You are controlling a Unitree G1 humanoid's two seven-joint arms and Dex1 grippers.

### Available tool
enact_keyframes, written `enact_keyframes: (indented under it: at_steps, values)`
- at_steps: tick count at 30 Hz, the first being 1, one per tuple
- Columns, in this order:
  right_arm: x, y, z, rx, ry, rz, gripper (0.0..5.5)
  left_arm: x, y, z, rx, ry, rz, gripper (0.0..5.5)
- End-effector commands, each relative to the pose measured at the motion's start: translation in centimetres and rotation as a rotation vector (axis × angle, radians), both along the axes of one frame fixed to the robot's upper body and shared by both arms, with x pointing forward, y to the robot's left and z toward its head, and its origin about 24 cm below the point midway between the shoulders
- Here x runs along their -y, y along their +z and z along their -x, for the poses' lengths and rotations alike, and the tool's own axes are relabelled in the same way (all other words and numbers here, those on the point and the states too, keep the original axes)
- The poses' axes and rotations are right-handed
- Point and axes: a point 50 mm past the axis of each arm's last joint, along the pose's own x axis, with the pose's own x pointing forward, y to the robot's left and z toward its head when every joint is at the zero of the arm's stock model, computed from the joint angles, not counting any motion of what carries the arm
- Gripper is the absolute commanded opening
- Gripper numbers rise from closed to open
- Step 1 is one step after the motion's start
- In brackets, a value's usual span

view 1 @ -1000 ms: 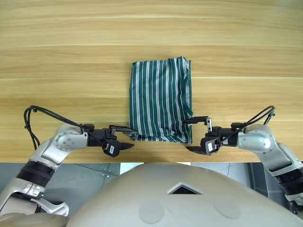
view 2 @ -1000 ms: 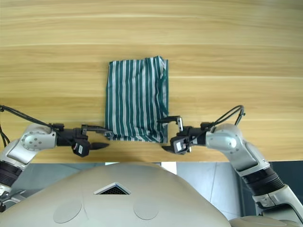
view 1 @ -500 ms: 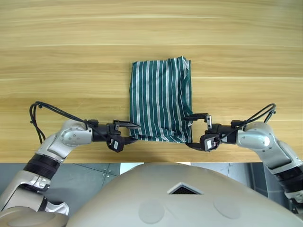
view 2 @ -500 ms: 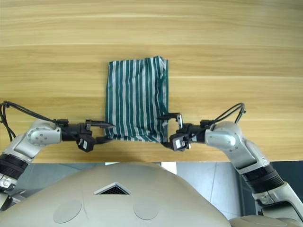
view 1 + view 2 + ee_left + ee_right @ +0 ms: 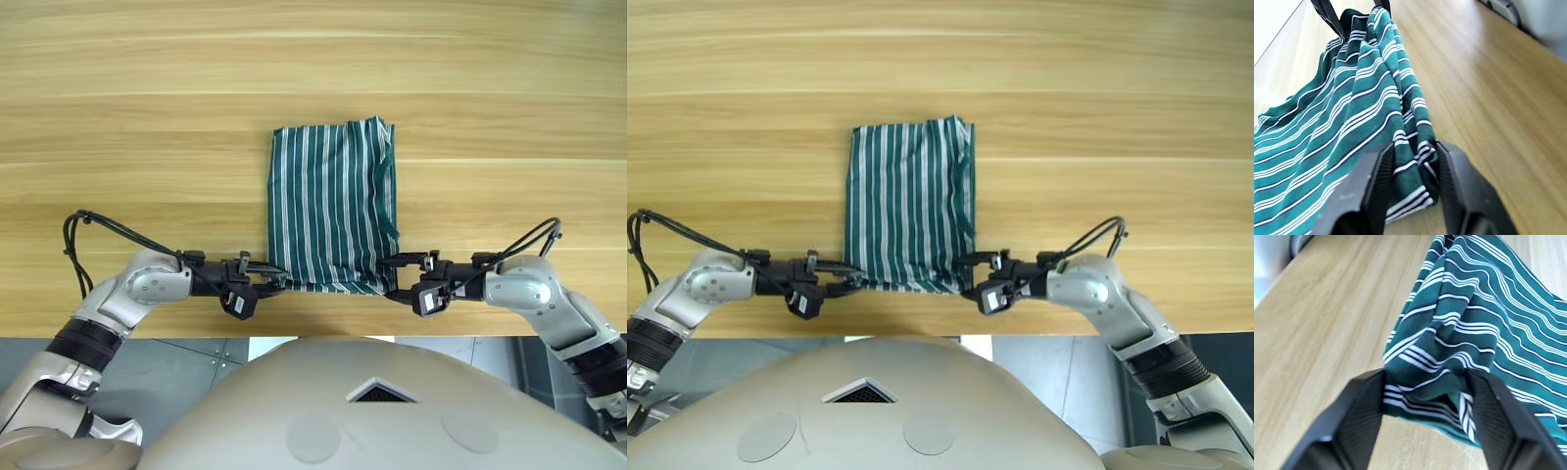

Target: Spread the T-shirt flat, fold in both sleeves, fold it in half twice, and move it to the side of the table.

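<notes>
Right tool (image 5: 1422, 399) closes around T-shirt (image 5: 1484, 333) corner, table (image 5: 1332, 318).

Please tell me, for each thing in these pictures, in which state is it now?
T-shirt: folded into a narrow rectangle, lying on the table, both near corners between gripper jaws.
left gripper: closing on the T-shirt's near left corner.
right gripper: closing on the T-shirt's near right corner.

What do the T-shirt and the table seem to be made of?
T-shirt: soft matte fabric, probably cotton; it bunches into folds between the jaws. Table: wood or wood-look laminate, smooth, slight sheen; long grain lines show.
</notes>
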Motion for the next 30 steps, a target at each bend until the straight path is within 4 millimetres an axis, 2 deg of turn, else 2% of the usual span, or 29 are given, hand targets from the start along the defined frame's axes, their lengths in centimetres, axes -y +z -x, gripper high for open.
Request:
enact_keyframes:
  at_steps: [1,6,12,21,25,30]
  values:
    - [1.9,-1.1,0.2,-0.044,-0.036,0.149,2.12,-1.4,-1.6,1.1,-0.067,-0.027,-0.148,0.78]
    - [1.9,-1.1,0.4,-0.053,-0.037,0.148,1.14,-1.5,-1.7,1.0,-0.062,-0.024,-0.152,0.00]
    - [1.7,-1.4,0.5,-0.068,-0.033,0.144,0.11,-1.4,-1.4,0.7,-0.048,-0.019,-0.129,0.00]
    - [1.7,-1.0,0.5,-0.087,-0.019,0.114,0.06,-1.0,0.0,0.3,-0.044,-0.015,-0.041,0.00]
    - [1.7,0.8,1.5,-0.129,0.033,0.032,0.06,-0.4,1.9,1.4,-0.093,-0.059,0.054,0.00]
    - [1.9,2.5,2.7,-0.165,0.069,-0.042,0.05,-0.5,3.3,2.9,-0.156,-0.101,0.095,0.00]
